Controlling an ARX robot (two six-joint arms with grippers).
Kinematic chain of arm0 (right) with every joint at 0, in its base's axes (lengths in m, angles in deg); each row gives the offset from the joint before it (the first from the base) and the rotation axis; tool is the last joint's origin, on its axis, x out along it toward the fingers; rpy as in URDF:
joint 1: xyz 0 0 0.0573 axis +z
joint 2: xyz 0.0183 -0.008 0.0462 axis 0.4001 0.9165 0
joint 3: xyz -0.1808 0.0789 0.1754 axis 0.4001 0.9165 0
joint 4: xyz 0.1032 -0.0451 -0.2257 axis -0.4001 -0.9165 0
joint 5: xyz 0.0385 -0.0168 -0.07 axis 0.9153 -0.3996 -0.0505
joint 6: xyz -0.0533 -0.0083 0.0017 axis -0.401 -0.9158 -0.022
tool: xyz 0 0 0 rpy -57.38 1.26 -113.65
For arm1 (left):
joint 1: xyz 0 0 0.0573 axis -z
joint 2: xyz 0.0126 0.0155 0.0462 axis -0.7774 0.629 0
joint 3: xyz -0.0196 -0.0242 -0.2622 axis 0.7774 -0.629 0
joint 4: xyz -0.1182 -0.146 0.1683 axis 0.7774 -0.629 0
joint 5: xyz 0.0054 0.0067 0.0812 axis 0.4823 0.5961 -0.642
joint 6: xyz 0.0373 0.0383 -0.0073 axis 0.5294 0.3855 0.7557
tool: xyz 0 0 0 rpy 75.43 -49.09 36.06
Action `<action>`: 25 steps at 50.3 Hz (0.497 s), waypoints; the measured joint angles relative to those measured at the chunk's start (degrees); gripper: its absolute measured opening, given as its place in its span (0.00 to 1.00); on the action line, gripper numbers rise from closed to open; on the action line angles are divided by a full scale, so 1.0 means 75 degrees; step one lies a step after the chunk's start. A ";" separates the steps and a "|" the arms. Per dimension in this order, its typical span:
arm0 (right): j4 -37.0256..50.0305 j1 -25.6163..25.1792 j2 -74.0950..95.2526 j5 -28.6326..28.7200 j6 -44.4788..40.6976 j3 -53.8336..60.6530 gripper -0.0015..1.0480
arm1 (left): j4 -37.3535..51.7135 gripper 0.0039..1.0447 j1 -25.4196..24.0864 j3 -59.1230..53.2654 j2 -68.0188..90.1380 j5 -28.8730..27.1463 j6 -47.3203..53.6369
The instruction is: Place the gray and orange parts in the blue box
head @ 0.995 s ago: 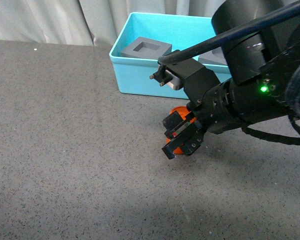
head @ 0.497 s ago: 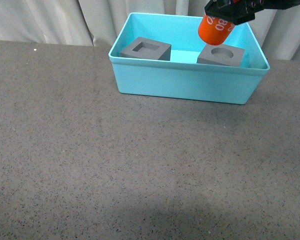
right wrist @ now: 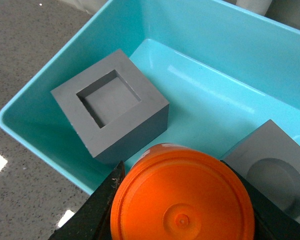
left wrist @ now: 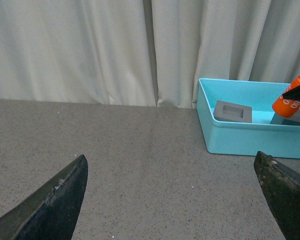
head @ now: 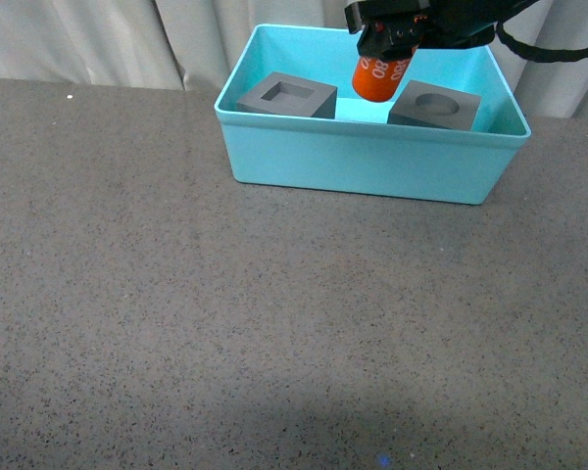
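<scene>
The blue box (head: pixel 372 166) stands at the back of the table. Inside it a gray cube with a square recess (head: pixel 286 96) lies on the left and a gray cube with a round recess (head: pixel 435 106) on the right. My right gripper (head: pixel 392 34) is shut on the orange cylinder (head: pixel 376 76) with white numbers and holds it above the box, between the two cubes. The right wrist view shows the cylinder (right wrist: pixel 182 200) over the box floor (right wrist: pixel 205 105), with the square-recess cube (right wrist: pixel 110 105) and round-recess cube (right wrist: pixel 275 170) to either side. My left gripper (left wrist: pixel 172 200) is open, high over the table.
Pale curtains (head: pixel 98 39) hang behind the table. The speckled gray tabletop (head: pixel 225 323) stretches in front of the box. The left wrist view shows the box (left wrist: pixel 250 135) and the cylinder (left wrist: pixel 290 102) at its far right.
My right gripper has lifted the orange cylinder from the table in front of the box and carried it up and back, then leftward and a little down over the box.
</scene>
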 joint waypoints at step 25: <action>-0.0667 0.0041 0.1547 0.0052 0.0017 -0.1378 0.43 | 0.0000 0.94 0.0000 0.0000 0.0000 0.0003 0.0000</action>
